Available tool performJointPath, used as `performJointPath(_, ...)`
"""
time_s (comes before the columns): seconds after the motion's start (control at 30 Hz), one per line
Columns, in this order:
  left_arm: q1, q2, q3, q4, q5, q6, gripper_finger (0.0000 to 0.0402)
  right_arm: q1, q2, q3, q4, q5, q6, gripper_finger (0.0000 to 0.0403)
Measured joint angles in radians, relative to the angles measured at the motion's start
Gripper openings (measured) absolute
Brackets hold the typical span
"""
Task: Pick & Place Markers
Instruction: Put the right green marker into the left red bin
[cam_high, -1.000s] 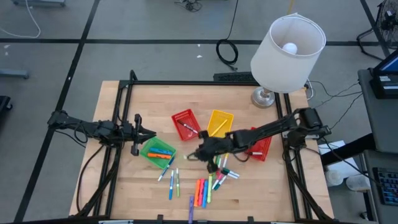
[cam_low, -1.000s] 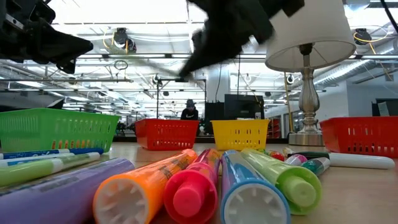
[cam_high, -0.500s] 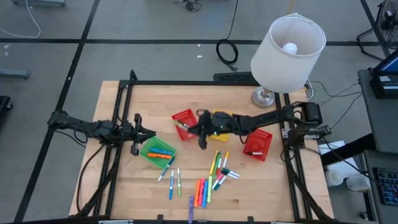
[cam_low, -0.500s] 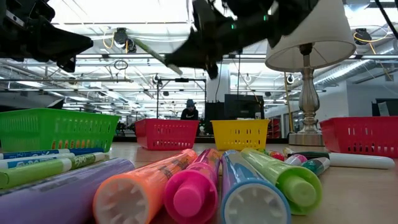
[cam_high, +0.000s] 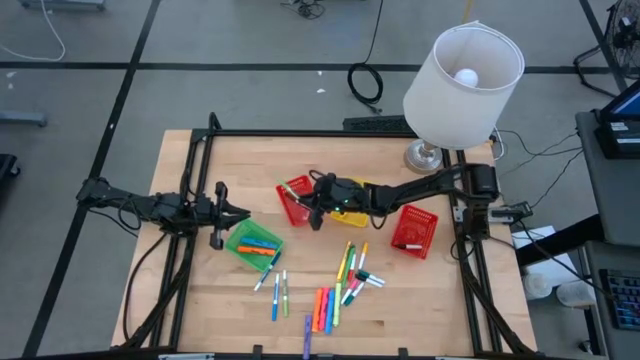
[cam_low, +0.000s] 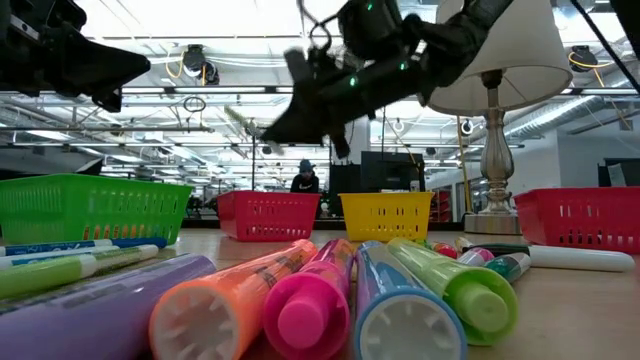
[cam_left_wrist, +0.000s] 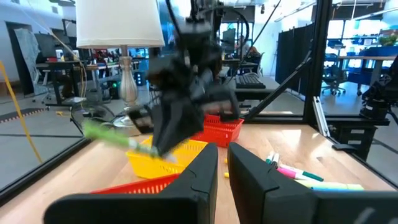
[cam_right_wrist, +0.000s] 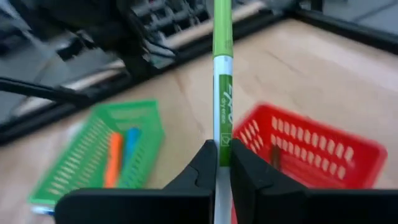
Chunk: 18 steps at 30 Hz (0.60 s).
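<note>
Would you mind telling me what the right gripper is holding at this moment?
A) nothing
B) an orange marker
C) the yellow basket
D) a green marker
D: the right wrist view shows the right gripper with its jaws closed on a green marker, held above the red basket.

Wooden table (cam_high: 200, 300) (baskets (cam_high: 253, 243), loose markers (cam_high: 325, 305), lamp (cam_high: 428, 156))

From my remote station, the small green mesh plastic basket (cam_high: 253, 245) sits left of centre on the wooden table (cam_high: 200, 310), just right of my waiting left gripper (cam_high: 238, 214). Behind it stand the small red mesh basket (cam_high: 296, 199) and yellow mesh basket (cam_high: 356, 194). A second red mesh basket (cam_high: 415, 232) lies rightward. Loose felt-tip markers (cam_high: 338, 288) lie along the front. The white-shaded table lamp (cam_high: 461, 76) stands at the back right.
</note>
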<state>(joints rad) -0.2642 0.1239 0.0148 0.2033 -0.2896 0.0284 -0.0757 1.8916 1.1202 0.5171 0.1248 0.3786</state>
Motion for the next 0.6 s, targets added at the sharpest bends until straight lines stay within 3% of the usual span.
performJointPath(0.6,0.000,0.000,0.000,0.008,0.001,-0.005,0.0047,0.005,0.018,0.003,-0.047,0.011,0.054,0.0011)
